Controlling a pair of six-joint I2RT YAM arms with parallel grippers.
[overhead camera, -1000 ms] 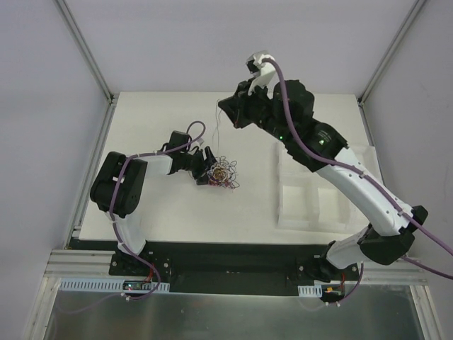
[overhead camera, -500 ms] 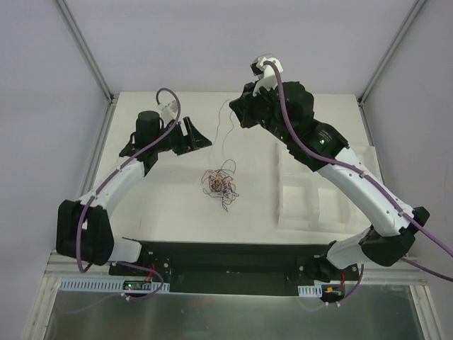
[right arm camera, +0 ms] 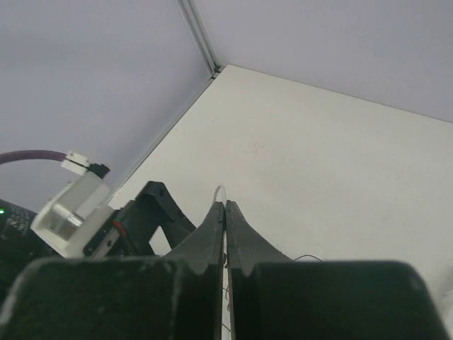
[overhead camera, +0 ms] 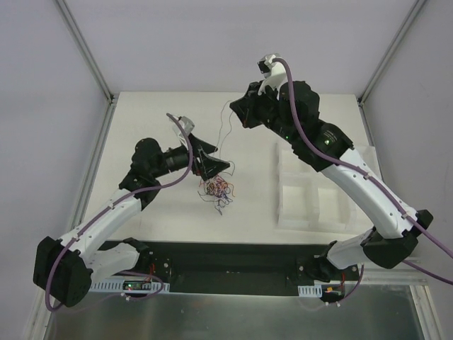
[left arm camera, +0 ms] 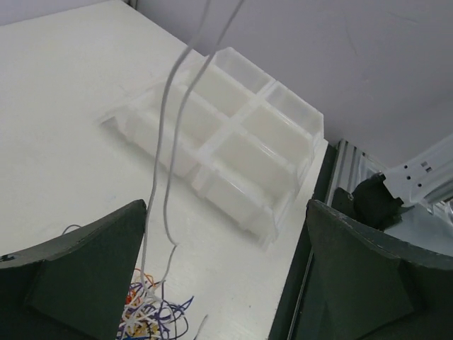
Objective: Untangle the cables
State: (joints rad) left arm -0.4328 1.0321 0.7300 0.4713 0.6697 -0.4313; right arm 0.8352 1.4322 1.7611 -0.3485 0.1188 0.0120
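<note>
Above tangle (overhead camera: 218,188) | left end effector (overhead camera: 216,166) spread; right end effector (right arm camera: 224,209) pinches pale strand (left arm camera: 161,120) | risk: pull tightens knot

Pale grey walls (overhead camera: 212,42) are enclosing my white table (overhead camera: 148,117) on three sides, aluminium posts (overhead camera: 85,49) rising from its far corners, even light falling across it.

Soft, even light is washing over the white table (overhead camera: 141,113), casting only faint shadows under the left gripper (overhead camera: 218,166) and raising no glare. Seen from the left wrist, its dark fingers (left arm camera: 78,276) are blurring in the foreground, while a pale strand of the cables (left arm camera: 157,152) between them is showing sharp. Beyond the right gripper (right arm camera: 224,209) the tabletop is glowing evenly; its fingers nearest the lens are dissolving out of focus
</note>
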